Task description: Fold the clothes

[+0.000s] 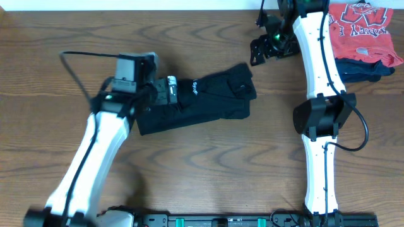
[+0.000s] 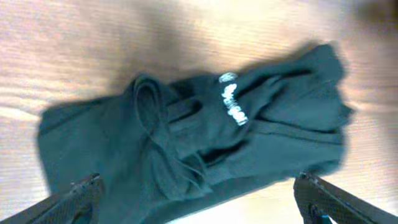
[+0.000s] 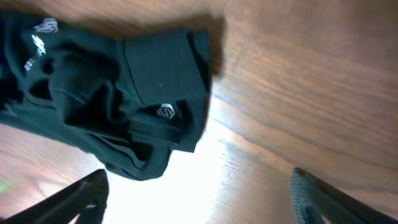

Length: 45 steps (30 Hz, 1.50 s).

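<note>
The black trousers (image 1: 202, 101) are lying bundled on the desk (image 1: 208, 170) near the middle of the overhead view, a little toward 9 o'clock. Their long axis is running from about 8 o'clock up to about 2 o'clock, with the wider end at 8 o'clock and the folded-over end pointing to 2 o'clock.

A short line of white print (image 2: 232, 104) is showing on the upper face of the fabric; it is too blurred to read. Near the 2 o'clock end a small round white logo (image 3: 165, 111) is sitting on a folded flap, and its design cannot be made out either.

The left fingers (image 2: 78, 198) are hanging spread wide over the 8 o'clock end of the trousers, gripping nothing. The right fingers (image 3: 84, 194) are also standing wide apart and released, hovering just past the 2 o'clock end, with bare wood between them.

At 2 o'clock on the desk a red T-shirt (image 1: 369, 25) is resting on a dark navy garment (image 1: 372, 68). Its white lettering cannot be read in full.
</note>
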Each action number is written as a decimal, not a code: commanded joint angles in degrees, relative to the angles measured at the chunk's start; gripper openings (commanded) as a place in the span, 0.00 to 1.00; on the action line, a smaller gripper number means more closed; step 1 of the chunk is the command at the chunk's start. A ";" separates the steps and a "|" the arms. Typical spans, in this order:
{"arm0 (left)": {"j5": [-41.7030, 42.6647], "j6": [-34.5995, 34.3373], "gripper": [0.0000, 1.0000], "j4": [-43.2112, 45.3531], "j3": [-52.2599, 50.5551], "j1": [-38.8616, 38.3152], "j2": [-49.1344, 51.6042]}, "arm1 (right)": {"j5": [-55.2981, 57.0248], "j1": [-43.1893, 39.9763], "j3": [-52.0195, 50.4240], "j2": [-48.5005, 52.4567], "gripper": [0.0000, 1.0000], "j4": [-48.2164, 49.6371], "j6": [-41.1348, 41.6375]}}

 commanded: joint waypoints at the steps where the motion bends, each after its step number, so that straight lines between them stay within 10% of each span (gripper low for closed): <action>1: 0.72 0.02 0.98 -3.85 3.15 -0.17 -5.60 | -3.61 0.46 -5.03 -1.09 0.99 0.68 -0.81; 25: -7.48 3.39 0.98 -20.79 4.57 -0.13 -14.10 | -28.57 -0.13 -38.36 -1.09 0.99 28.00 0.57; 35: -7.48 3.39 0.98 -22.25 4.57 -0.13 -14.10 | -40.65 -0.13 -42.10 -1.09 0.80 29.79 -6.86; 45: -7.50 3.41 0.98 -22.23 4.57 -0.13 -13.86 | -44.37 -0.42 -42.07 -1.09 0.01 30.27 -9.49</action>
